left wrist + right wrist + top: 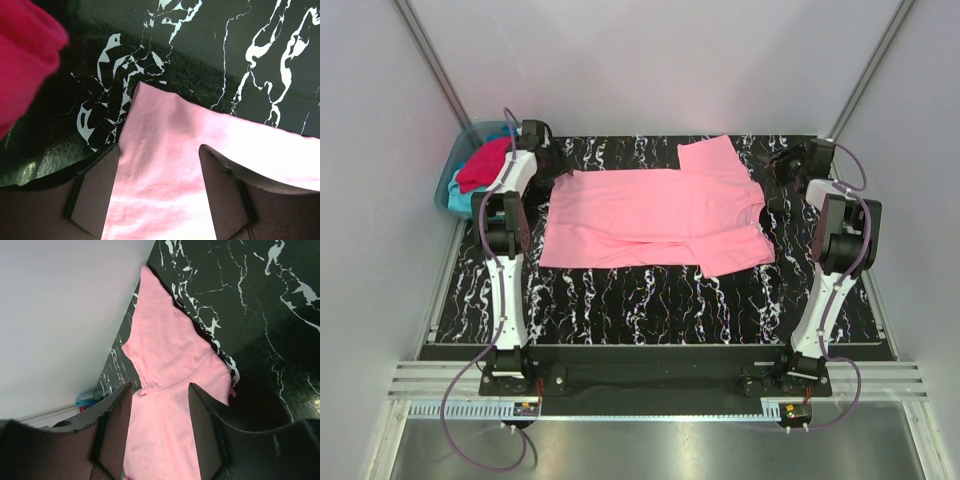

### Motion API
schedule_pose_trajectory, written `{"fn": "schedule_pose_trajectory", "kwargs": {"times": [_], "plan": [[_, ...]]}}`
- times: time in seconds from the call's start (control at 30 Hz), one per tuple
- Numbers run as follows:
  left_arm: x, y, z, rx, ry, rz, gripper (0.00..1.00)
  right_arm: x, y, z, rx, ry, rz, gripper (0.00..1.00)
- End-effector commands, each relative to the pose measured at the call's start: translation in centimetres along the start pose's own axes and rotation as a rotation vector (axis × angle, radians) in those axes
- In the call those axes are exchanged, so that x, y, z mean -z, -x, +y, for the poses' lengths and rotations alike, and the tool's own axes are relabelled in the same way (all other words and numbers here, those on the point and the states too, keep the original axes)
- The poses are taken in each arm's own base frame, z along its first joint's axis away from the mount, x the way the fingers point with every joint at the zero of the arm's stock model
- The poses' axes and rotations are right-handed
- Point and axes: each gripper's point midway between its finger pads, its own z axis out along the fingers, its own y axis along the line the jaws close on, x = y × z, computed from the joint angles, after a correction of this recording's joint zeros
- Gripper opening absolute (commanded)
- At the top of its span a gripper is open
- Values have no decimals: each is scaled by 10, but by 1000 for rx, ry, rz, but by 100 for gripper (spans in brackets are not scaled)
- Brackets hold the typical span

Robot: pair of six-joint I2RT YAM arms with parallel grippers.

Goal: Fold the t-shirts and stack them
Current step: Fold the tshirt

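Note:
The light pink t-shirt [650, 215] lies spread flat on the far middle of the black marbled mat [650, 300], one sleeve pointing to the back wall. My left gripper [556, 162] is open over the shirt's far left hem corner; in the left wrist view the pink cloth [165, 125] lies between and below the gripper's [160, 150] spread jaws. My right gripper [783, 160] is open and empty beside the shirt's right shoulder; in the right wrist view the gripper [160, 386] looks along the far sleeve [165, 340]. The crimson red shirt [480, 165] and the turquoise shirt [460, 200] are bunched in the tub.
The translucent blue-green tub [470, 133] stands on the mat at the far left, close to my left arm. The red cloth [25, 50] shows blurred at the upper left of the left wrist view. White walls [60, 315] enclose the back and sides.

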Motion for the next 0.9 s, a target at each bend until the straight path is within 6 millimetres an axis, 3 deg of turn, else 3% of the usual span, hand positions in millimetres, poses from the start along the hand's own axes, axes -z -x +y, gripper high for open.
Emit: {"fn": "schedule_pose_trajectory", "kwargs": {"times": [0.0,0.23,0.5,0.67,0.73,0.77,0.83,0.87], "plan": [[7,11,12,15,-4,-32,72,19,17,48,45,127,-45,56],[12,33,28,43,-1,-68,72,17,21,50,43,133,-50,56],[0,22,22,67,-33,-21,67,9,26,46,36,134,-45,56],[0,19,21,64,-31,-13,67,-15,44,12,18,23,-17,56],[0,17,20,56,-30,-11,67,-30,40,-15,0,-66,18,56],[1,18,21,56,-27,-14,67,-30,46,-10,24,-95,31,57],[1,18,20,53,-29,-12,67,-40,34,-42,-3,-200,103,58],[0,18,20,53,-28,-14,67,-43,46,-26,29,-177,95,59]]}}
